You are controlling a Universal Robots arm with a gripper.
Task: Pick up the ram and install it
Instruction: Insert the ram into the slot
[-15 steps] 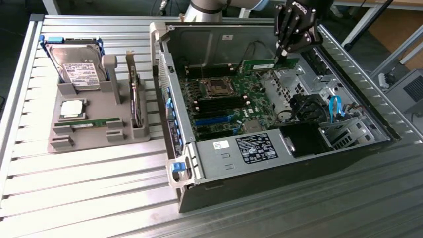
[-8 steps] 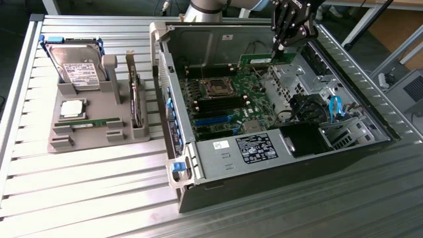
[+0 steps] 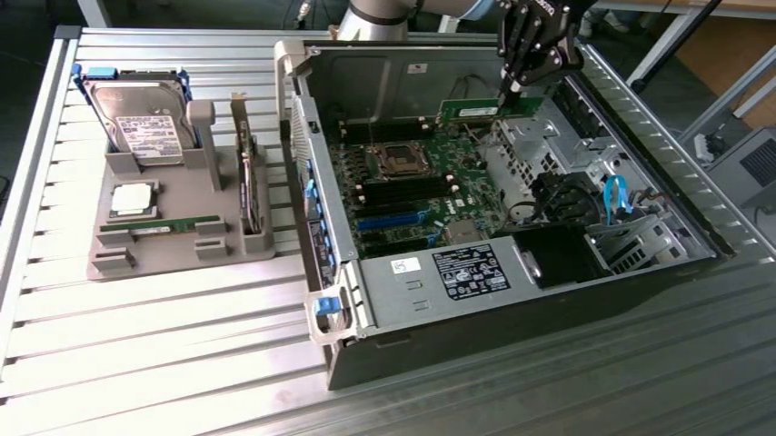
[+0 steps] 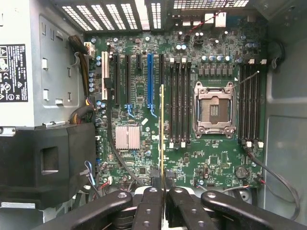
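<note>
The ram (image 3: pixel 482 110) is a thin green stick that hangs level over the open computer case (image 3: pixel 655 263), near its middle. My gripper (image 3: pixel 517 87) is shut on its end toward the exterior view's right. In the wrist view the ram (image 4: pixel 161 129) shows edge-on as a thin yellow-green line above the motherboard (image 4: pixel 139 91), running out from my gripper (image 4: pixel 162 190) between the black fingers (image 4: pixel 149 206). It hangs just beside the bank of black memory slots (image 4: pixel 178 103), between them and the blue expansion slot (image 4: pixel 149 79). The ram is clear of the board.
The open processor socket (image 4: pixel 213 109) lies past the memory slots, with a second slot bank (image 4: pixel 250 103) beyond it. A power supply (image 3: pixel 467 272) fills the case's near end. On the exterior view's left, a grey holder (image 3: pixel 182 250) carries a hard drive (image 3: pixel 145 127) and a silver processor (image 3: pixel 131 200).
</note>
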